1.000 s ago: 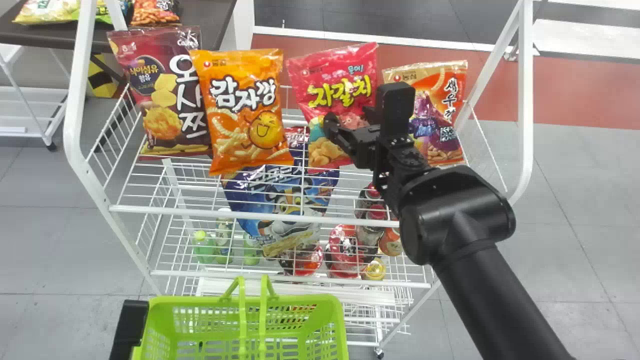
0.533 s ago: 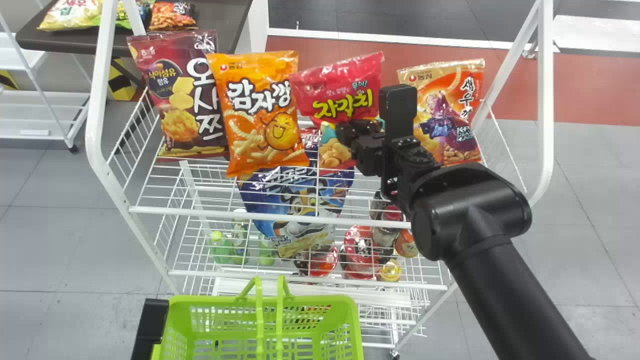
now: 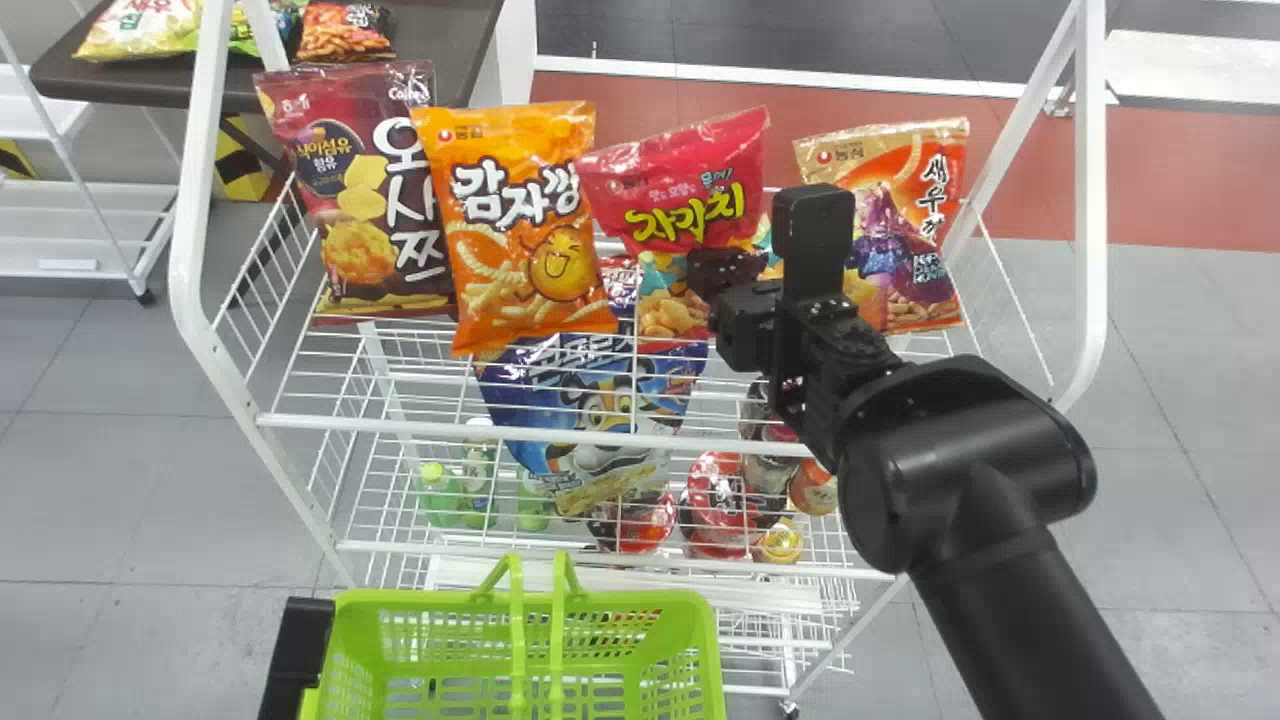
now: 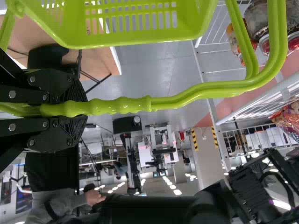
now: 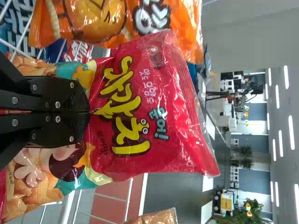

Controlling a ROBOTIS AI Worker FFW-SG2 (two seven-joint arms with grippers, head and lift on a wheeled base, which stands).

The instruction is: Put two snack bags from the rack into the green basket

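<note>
One red snack bag [image 3: 680,185], long axis near upright on the rack [image 3: 1091,200], sits pinched in our right gripper [image 5: 88,112]; green basket [image 3: 400,603] lower, nearer us and leftward, our left gripper [image 4: 81,111] clamped round its handle [image 4: 126,105]. We judge: lift over front rail [image 3: 560,433] first.

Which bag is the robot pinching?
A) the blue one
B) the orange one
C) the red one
C: the right gripper is closed on the front of the red bag, where its two fingers come together against the wrapper.
</note>
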